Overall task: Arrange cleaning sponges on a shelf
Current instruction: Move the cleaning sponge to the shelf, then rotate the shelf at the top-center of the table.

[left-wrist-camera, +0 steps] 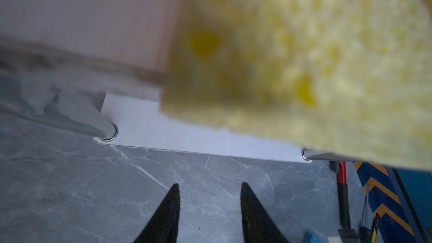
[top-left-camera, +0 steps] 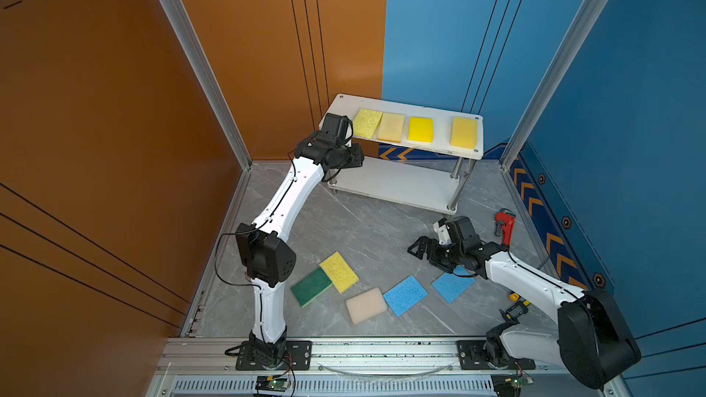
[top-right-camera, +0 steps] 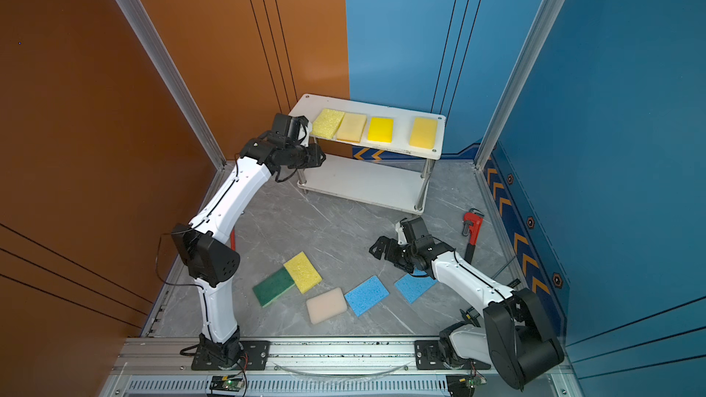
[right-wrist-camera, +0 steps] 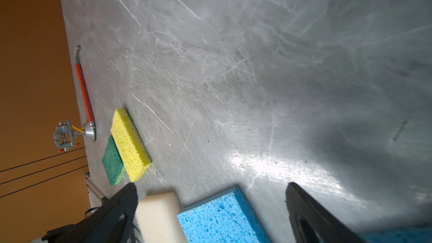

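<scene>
Here, a grey marble tabletop (top-left-camera: 366,231) is sitting between an orange wall (top-left-camera: 114,108) and a blue wall (top-left-camera: 439,32). The shelf (top-left-camera: 442,127) is standing at 12 o'clock, its top board carrying four cleaning sponges (top-left-camera: 420,129) in a row, the porous pale-yellow sponge (top-left-camera: 367,123) lying at the 9 o'clock end. At 6 o'clock five loose sponges (top-left-camera: 366,305) are lying flat. The left arm (top-left-camera: 290,192) is reaching up to that end, the left gripper (left-wrist-camera: 209,190) hanging released and empty beside the sponge. The right arm (top-left-camera: 527,280) is stretching low from 5 o'clock, the right gripper (right-wrist-camera: 211,184) gaping wide and empty near a blue sponge (right-wrist-camera: 222,218)
</scene>
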Action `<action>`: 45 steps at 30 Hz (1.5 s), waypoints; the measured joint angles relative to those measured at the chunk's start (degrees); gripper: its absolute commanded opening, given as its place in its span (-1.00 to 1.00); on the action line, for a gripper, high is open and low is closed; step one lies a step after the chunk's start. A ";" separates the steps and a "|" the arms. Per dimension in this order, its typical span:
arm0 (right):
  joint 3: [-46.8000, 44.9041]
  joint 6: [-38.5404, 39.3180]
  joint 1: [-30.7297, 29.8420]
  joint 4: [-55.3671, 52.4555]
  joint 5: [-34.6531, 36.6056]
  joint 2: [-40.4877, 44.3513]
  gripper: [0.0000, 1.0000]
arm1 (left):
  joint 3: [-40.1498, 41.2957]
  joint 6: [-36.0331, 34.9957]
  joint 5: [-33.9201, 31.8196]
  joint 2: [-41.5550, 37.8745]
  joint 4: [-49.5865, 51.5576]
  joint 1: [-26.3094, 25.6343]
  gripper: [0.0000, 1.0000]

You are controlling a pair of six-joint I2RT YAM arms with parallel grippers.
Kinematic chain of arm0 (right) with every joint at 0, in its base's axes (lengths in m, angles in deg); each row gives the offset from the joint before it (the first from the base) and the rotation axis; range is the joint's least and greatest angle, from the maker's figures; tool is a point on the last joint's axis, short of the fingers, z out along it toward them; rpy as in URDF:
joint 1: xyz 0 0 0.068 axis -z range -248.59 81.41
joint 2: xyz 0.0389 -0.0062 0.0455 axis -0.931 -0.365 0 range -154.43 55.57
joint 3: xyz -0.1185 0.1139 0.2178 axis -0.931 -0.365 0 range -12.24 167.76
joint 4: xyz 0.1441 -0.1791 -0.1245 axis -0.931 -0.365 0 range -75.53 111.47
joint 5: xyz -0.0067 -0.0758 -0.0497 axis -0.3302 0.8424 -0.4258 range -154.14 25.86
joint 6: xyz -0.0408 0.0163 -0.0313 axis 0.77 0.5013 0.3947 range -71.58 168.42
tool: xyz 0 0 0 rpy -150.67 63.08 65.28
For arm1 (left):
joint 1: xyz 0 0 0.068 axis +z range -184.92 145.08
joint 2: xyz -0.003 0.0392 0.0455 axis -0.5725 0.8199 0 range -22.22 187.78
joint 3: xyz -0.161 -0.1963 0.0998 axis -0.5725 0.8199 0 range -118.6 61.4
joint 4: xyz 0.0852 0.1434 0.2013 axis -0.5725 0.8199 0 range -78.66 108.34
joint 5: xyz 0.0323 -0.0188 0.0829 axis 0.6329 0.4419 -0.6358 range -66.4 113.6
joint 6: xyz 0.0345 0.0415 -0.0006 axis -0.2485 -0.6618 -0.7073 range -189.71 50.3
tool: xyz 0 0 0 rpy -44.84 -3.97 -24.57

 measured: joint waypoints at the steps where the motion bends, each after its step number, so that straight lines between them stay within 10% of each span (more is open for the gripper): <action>1: -0.02 -0.24 0.87 0.00 0.20 1.38 1.00 | 3.23 0.17 0.00 -2.60 -0.61 0.15 0.04; 8: -0.55 -4.57 10.49 0.42 0.15 6.58 1.00 | 31.69 9.75 3.54 -22.05 -14.91 9.07 0.27; 14: -0.70 -11.67 20.24 1.01 -0.33 9.75 1.00 | 44.98 23.26 7.63 -23.12 -29.40 18.12 0.47; 45: 12.39 -25.68 34.25 18.25 -3.13 -14.08 1.00 | 20.39 39.58 7.61 11.76 -50.40 18.56 0.61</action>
